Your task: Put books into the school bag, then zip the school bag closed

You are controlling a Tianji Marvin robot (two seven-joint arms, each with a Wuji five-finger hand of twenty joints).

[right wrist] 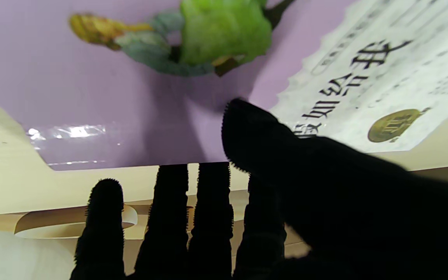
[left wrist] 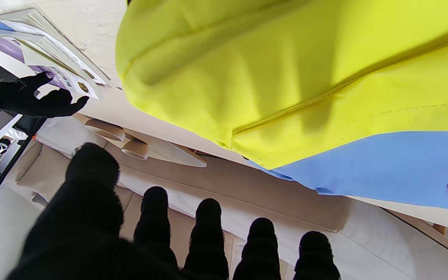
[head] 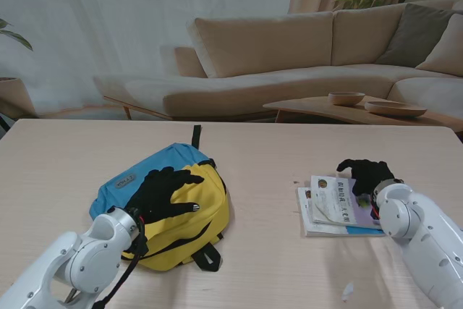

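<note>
A pale wooden table [head: 260,251] stands before a beige sofa [head: 289,56], with a low side table and bowls behind.

The right hand [head: 365,176] hangs over the far right corner of the books [head: 334,206], fingers spread and gripping nothing; in its wrist view the thumb lies across the purple cover, and whether it presses or only hovers I cannot tell. The books lie flat in a small stack on the right side of the table, directly under and nearer to me than that hand, their long axis running roughly away from me.

The left hand [head: 168,189] is splayed flat over the bag [head: 170,208], holding nothing. The bag lies on its side to the left, well apart from the books, and its zip looks closed along the yellow panel.

So the right hand is far nearer the books; the lift falls to it, with the carry going leftward toward the bag.
</note>
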